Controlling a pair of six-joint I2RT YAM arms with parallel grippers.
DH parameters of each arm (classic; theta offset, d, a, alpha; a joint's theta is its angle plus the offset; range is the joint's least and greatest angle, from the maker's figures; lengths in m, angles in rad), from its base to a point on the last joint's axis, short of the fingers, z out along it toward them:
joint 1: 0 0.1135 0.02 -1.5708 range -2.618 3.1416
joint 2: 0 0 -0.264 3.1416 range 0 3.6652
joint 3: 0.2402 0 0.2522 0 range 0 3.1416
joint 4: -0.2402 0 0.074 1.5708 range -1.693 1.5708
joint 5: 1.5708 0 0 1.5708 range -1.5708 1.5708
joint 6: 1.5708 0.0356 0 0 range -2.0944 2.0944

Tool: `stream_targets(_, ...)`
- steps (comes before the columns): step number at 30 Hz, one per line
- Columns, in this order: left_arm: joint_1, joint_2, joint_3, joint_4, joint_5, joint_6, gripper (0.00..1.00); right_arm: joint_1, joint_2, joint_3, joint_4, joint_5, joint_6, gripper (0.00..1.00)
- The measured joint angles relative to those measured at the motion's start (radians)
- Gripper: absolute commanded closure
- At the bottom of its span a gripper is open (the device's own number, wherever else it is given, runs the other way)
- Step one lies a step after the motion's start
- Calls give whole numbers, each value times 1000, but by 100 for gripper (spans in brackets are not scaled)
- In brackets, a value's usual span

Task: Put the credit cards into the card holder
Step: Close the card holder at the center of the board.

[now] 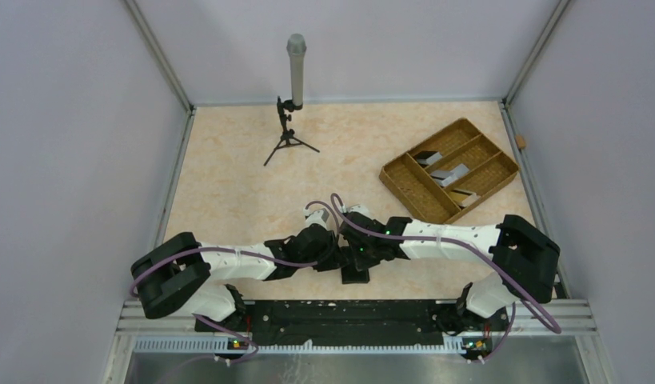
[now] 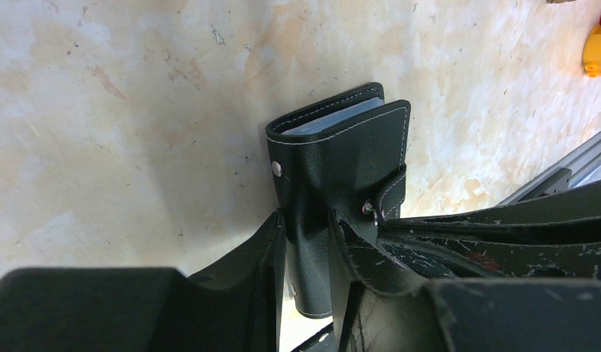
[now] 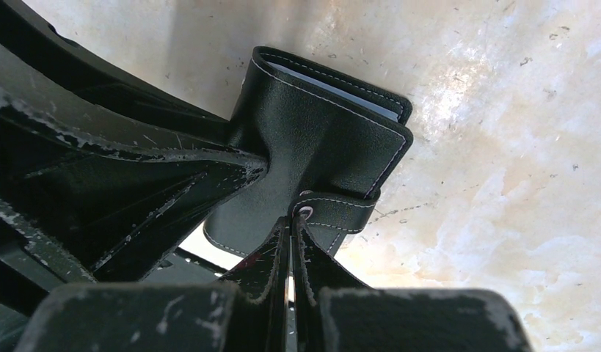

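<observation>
The card holder [image 2: 341, 158], a black bifold wallet, is folded closed and lying flat on the table; it also shows in the right wrist view [image 3: 319, 139] and the top view [image 1: 356, 274]. A pale edge shows between its covers. My left gripper [image 2: 308, 220] is shut on its spine end. My right gripper [image 3: 291, 224] is shut, with its tips pinching the clasp tab [image 3: 341, 209] by the snap. Both grippers meet at the table's near middle, the left [image 1: 333, 254] beside the right [image 1: 357, 254]. The credit cards [image 1: 450, 172], pale grey and dark, lie in the brown tray.
The brown woven divided tray [image 1: 404, 186] stands at the back right. A microphone on a small tripod [image 1: 292, 104] stands at the back centre. A yellow block [image 2: 598, 51] lies off to the side. The metal rail [image 1: 348, 316] runs along the near edge.
</observation>
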Motion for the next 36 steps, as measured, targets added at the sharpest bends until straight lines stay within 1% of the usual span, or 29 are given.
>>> stream_targets(24,-2,0,0,0,-4,0,69,-14,16,-5,17,-5,-4,100)
stream_targets(36,-4,0,0,-1,-7,0,69,-56,-1,-43,74,-73,-13,100)
